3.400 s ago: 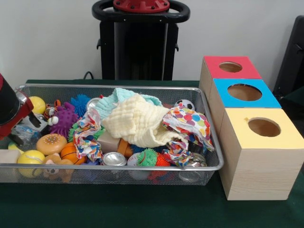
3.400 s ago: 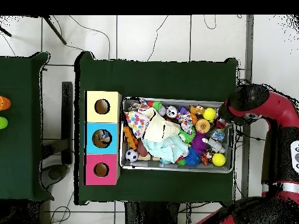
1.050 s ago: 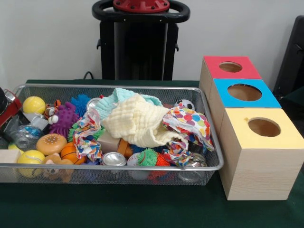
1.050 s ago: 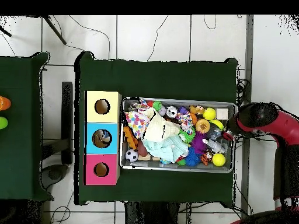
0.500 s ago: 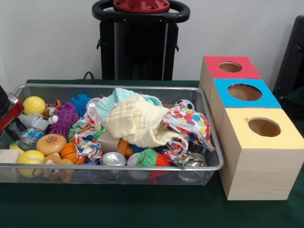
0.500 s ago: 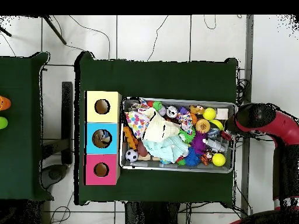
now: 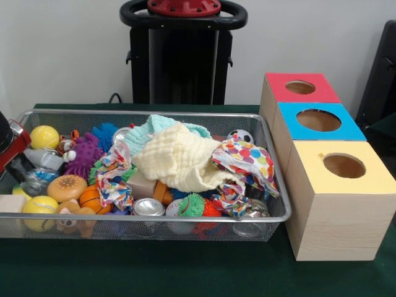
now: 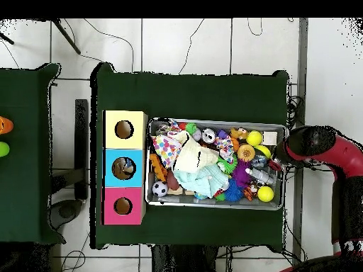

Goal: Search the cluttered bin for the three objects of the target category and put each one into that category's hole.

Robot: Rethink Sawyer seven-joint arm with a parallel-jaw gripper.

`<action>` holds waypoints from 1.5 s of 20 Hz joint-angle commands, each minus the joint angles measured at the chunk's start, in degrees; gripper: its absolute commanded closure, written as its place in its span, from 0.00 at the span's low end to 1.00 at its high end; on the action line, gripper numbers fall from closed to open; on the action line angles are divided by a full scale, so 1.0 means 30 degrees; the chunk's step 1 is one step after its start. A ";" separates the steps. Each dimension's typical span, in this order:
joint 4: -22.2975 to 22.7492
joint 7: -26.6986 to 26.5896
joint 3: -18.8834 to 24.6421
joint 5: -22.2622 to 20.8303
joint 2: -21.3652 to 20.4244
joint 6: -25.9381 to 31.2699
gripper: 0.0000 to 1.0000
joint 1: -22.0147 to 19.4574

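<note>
The silver wire-mesh bin point(image 7: 154, 217) stands on the green table and is full of clutter; it also shows in the overhead view point(image 8: 213, 203). A cream cloth point(image 7: 179, 158), a spotted cloth point(image 7: 247, 158) and a teal cloth point(image 7: 162, 124) cover its middle. Three wooden boxes with round holes stand beside it, topped red point(image 7: 278, 86), blue point(image 7: 294, 127) and yellow point(image 7: 371, 179). My gripper point(image 7: 18, 166) is at the bin's left end, low over the toys by a clear plastic item; overhead it point(image 8: 275, 164) is at the bin's right end. It is nearly shut.
The bin holds yellow balls point(image 7: 44, 137), a purple spiky ball point(image 7: 83, 154), a toy burger point(image 7: 67, 187), a small basketball point(image 7: 93, 199), a can point(image 7: 148, 208) and a soccer ball point(image 7: 240, 136). The red arm point(image 8: 319, 145) reaches in from the bin's end. A side table point(image 8: 25, 152) holds other toys.
The arm has drawn back toward the bin's end, so less of it shows in the front view. The yellow ball at the back left is now uncovered.
</note>
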 commanded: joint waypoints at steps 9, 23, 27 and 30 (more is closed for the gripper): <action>0.4655 0.6416 -0.2119 0.1636 -0.2935 -0.1559 1.00 0.2084; 0.6968 1.1654 -0.4717 0.5594 -0.5547 -0.2591 1.00 0.4276; 0.7524 1.2486 -0.5280 0.6361 -0.6044 -0.2809 1.00 0.4734; 0.7899 1.3122 -0.5579 0.6930 -0.6040 -0.3038 1.00 0.5050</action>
